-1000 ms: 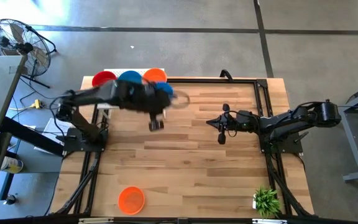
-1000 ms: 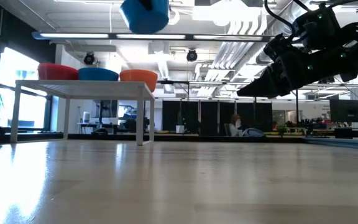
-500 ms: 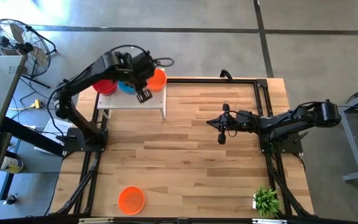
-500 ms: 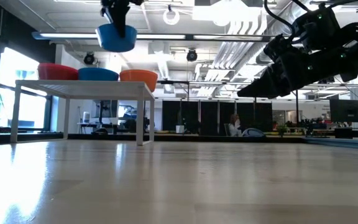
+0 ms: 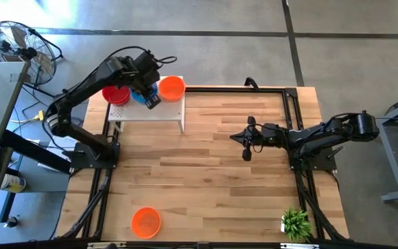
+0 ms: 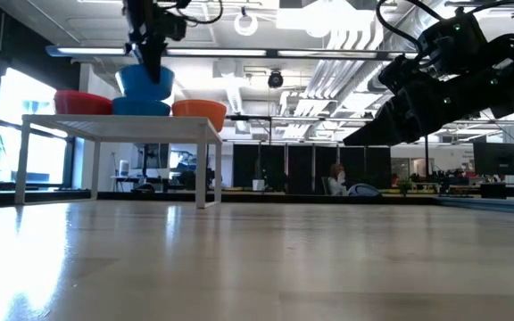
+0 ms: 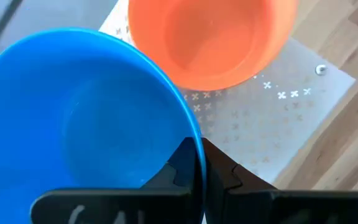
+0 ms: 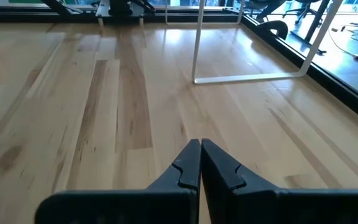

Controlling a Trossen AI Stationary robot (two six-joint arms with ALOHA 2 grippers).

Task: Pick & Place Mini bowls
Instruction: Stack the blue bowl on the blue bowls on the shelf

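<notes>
Wooden plank table (image 5: 213,173) seen from above: a white perforated stand (image 5: 147,114) sits at its far left corner, carrying a glossy red plastic mini bowl (image 5: 115,94) and an orange one (image 5: 172,88). Between them the left gripper (image 5: 148,97) holds a blue mini bowl (image 5: 139,96) over the stand. Well apart from the stand, a second orange bowl (image 5: 146,221) waits unplaced at the near edge. Right gripper (image 5: 247,146) idles mid-table

Low view: the held blue bowl (image 6: 145,82) hangs just above another blue bowl (image 6: 141,107) on the stand

Left wrist view: fingers (image 7: 194,171) pinch the blue rim

Right wrist view: fingers (image 8: 199,165) closed, empty
</notes>
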